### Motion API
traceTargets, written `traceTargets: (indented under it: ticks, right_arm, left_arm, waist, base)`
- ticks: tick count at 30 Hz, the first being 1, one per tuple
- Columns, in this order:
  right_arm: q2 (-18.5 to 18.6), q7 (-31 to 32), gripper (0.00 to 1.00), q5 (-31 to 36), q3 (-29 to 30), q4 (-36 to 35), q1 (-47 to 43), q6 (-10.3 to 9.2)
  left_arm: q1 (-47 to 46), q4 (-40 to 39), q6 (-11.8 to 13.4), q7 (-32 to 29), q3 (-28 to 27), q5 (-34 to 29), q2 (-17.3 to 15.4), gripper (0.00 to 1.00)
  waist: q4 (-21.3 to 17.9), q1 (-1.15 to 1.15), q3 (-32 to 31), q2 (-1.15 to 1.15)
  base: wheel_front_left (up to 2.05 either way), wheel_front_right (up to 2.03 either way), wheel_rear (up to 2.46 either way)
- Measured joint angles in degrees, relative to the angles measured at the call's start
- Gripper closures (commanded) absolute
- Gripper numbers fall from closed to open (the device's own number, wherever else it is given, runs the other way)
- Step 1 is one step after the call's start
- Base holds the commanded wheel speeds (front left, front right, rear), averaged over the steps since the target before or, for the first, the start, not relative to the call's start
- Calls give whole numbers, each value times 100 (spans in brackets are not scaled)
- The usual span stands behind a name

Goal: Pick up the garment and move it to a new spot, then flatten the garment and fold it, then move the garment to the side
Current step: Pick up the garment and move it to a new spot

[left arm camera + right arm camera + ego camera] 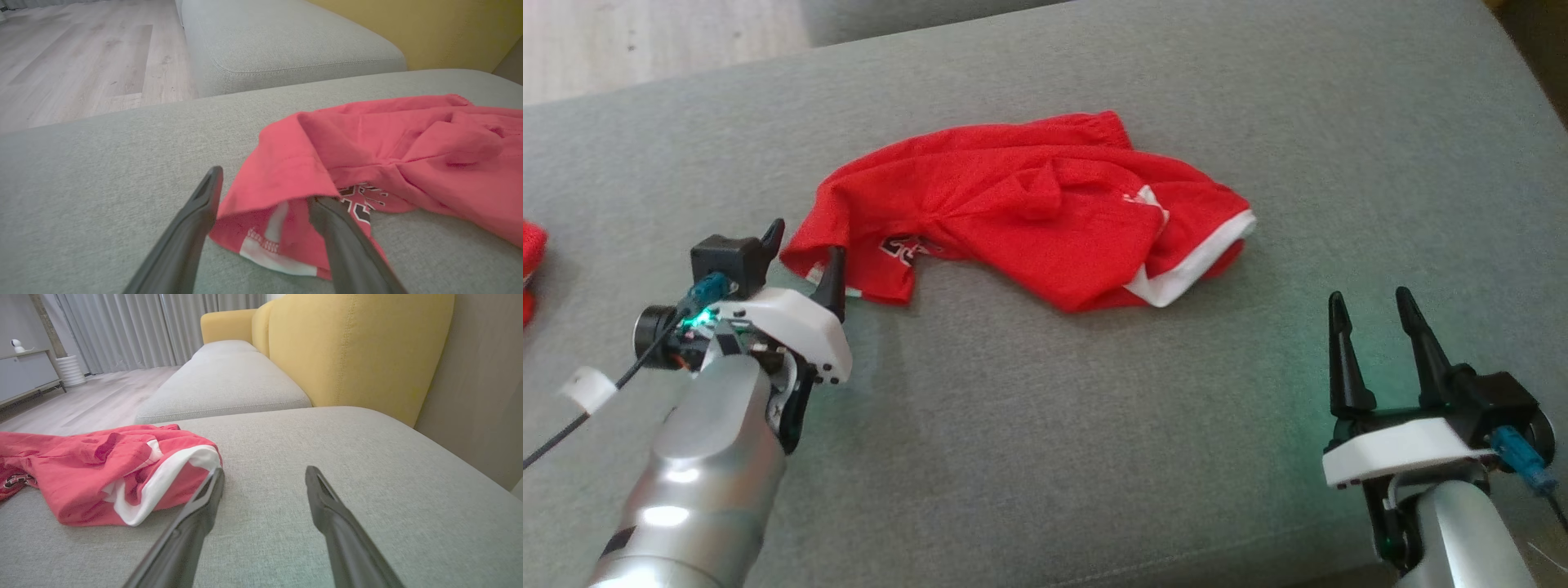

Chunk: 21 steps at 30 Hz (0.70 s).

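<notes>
The garment [1029, 208], a red jersey with white trim and a printed logo, lies crumpled on the grey sofa cushion [1094, 425]. My left gripper [803, 257] is at its left corner with the jaws open. In the left wrist view the white-hemmed corner of the garment [367, 147] lies loose between the spread fingers of the left gripper [265, 192]. My right gripper [1370, 298] stands open over bare cushion, below and to the right of the white-banded end. In the right wrist view the right gripper [265, 473] has its left fingertip just beside that end of the garment [94, 473].
Another red cloth [531, 253] pokes in at the left edge of the cushion. Wooden floor [645, 41] lies beyond the far edge. A second grey cushion [286, 41] adjoins at the back, and a yellow backrest [347, 347] runs along the right.
</notes>
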State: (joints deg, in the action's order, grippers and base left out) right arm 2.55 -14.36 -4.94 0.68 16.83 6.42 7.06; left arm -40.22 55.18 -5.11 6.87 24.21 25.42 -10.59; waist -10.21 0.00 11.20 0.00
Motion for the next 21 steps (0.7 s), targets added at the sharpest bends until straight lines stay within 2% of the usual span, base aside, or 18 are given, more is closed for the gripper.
traceTargets:
  ticks: [11,15,21]
  right_arm:
    - [0,0,0,102,90,35,-45,0]
    - [0,0,0,152,136,62,-256,0]
    - [-1,0,0,152,141,120,-538,0]
  left_arm:
    - [386,-62,-52,639,-3,146,176,0]
    - [894,-378,-36,692,-24,234,203,0]
    - [1840,-1284,179,740,-220,235,226,0]
  waist:
    - [556,-1,-356,0]
    - [730,-1,-598,0]
    - [938,-1,-1015,0]
  base:
    - [0,0,0]
    - [0,0,0]
    - [0,0,0]
